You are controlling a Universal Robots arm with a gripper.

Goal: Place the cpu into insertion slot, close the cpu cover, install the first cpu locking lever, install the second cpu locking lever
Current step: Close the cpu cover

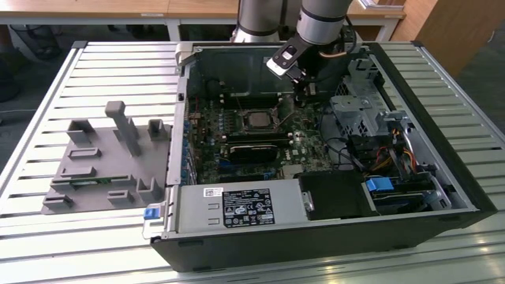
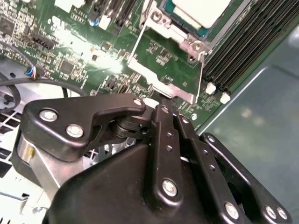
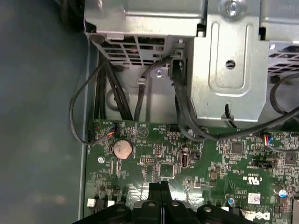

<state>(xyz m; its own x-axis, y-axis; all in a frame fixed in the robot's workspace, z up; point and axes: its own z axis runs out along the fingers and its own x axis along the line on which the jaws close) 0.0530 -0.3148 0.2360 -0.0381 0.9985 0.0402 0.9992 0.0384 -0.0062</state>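
While parked at about two o'clock off the insertion slot [image 1: 245,120] in the exterior view, had the gripper [image 1: 306,90] fingers pressed together, tips against the free edge of the cpu cover [image 2: 168,87]. Was probably there to tip it shut. Found the cpu [image 2: 201,9] already down in the slot: flat, square, pale silver-grey top. Saw the cover flipped open, green motherboard [image 2: 70,60] visible through its window.

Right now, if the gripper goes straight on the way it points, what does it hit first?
Likely the edge of the cpu cover, right at the tip of the gripper, then the motherboard. Depth is unclear.
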